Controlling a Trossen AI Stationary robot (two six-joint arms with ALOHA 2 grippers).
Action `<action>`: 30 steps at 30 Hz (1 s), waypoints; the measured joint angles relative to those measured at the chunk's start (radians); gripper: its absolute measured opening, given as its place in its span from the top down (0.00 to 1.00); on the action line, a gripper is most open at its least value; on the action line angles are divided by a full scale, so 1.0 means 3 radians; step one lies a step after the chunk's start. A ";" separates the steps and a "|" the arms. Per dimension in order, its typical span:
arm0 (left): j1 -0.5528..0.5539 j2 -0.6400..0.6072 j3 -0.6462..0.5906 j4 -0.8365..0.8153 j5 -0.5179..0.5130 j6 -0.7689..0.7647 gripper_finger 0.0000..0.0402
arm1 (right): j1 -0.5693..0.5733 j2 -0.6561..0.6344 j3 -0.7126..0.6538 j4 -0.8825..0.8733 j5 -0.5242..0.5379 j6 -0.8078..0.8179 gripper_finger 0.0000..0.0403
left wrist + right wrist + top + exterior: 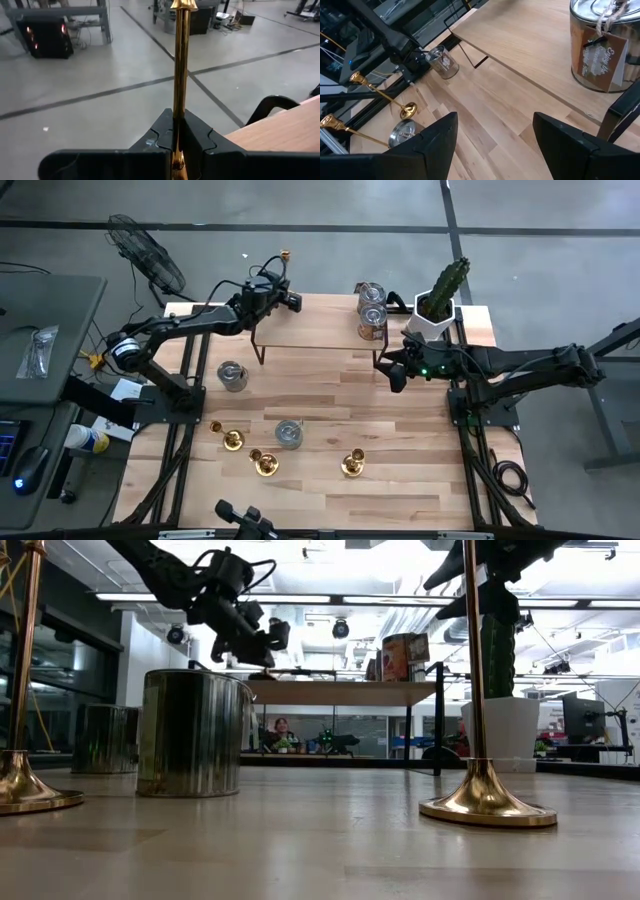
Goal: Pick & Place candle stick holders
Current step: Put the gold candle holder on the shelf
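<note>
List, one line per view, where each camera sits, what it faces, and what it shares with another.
High: overhead, straight down on both arms and the table.
Low: table height, facing the room; shares the can with high.
Left wrist: on the left hand, gripping a candlestick holder.
Right wrist: behind the open right hand, facing the riser shelf.

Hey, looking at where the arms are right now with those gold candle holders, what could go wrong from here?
1. The left claw grips a candle holder low on its thin stem, over the back of the raised shelf; a slip could drop it onto the floor.
2. Setting it on the raised shelf could bump the tins standing there.
3. The right claw hangs open above the table; both arms nearing the shelf could collide.
</note>
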 joint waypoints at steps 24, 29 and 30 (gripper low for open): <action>-0.0090 -0.0004 0.0008 -0.0437 -0.0461 -0.0313 0.98 | 0.0000 0.0000 0.0001 -0.0001 -0.0010 -0.0120 0.38; -0.0087 -0.0010 0.0012 -0.0521 -0.0449 -0.0323 0.97 | 0.0000 0.0000 0.0001 -0.0001 -0.0013 -0.0123 0.38; -0.0088 -0.0010 0.0014 -0.0534 -0.0448 -0.0323 0.96 | 0.0001 0.0001 0.0001 -0.0001 -0.0013 -0.0125 0.38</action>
